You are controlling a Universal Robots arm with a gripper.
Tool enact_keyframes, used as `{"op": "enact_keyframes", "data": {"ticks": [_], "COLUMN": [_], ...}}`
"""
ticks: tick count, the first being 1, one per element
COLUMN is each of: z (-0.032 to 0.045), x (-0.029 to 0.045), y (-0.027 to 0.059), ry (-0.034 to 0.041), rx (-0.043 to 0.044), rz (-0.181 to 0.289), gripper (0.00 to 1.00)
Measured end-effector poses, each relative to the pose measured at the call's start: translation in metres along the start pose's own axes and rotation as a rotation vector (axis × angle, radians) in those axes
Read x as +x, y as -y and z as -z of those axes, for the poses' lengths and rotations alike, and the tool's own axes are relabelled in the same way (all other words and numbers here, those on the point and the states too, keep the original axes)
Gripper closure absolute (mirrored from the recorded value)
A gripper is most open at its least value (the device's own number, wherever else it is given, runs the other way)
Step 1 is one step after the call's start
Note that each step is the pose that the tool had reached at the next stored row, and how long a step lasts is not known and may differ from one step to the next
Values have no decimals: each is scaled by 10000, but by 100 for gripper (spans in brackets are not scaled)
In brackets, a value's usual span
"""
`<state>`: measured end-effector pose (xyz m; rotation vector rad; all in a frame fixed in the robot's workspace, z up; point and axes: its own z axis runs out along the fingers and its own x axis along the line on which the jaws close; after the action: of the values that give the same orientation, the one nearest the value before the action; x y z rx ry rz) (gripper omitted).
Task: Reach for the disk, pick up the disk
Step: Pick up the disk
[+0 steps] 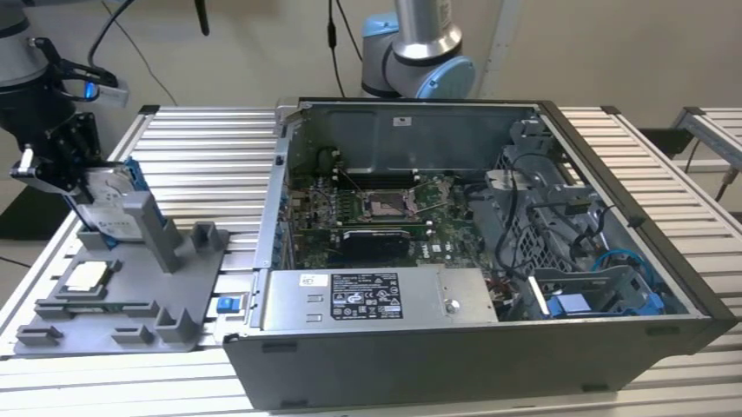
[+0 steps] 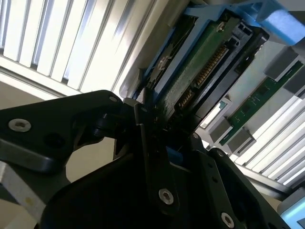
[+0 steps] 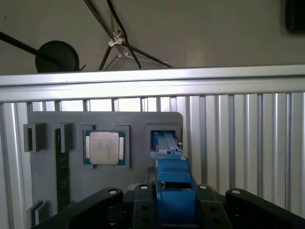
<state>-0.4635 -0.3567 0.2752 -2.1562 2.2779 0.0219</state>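
The disk (image 1: 108, 207) stands on edge in the upright slot of the grey fixture (image 1: 128, 304) at the exterior view's left, with its white label and blue frame showing. My gripper (image 1: 83, 187) comes down on it from above, and its black fingers sit against both sides. In the second wrist view the disk's green circuit board (image 2: 200, 71) runs away from the gripper (image 2: 162, 121). In the first wrist view the disk's blue edge (image 3: 171, 176) lies between the fingers of the gripper (image 3: 174, 193). The gripper is shut on the disk.
A square silver processor chip (image 1: 89, 276) (image 3: 105, 148) and a green memory stick (image 3: 62, 174) lie in the fixture. A small blue clip (image 1: 228, 303) sits by the open computer case (image 1: 487, 261). Another arm's base (image 1: 418, 52) stands behind the case on the slatted metal table (image 1: 208, 165).
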Motion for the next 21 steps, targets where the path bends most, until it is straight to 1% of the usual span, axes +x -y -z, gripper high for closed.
{"op": "enact_keyframes", "data": {"ticks": [9, 21], "z": [130, 329], "x": [-2, -4], "y": [-1, -2], "ry": [-1, -1], "rx": [-1, -1], "rz": [1, 0], "gripper": [100, 100]}}
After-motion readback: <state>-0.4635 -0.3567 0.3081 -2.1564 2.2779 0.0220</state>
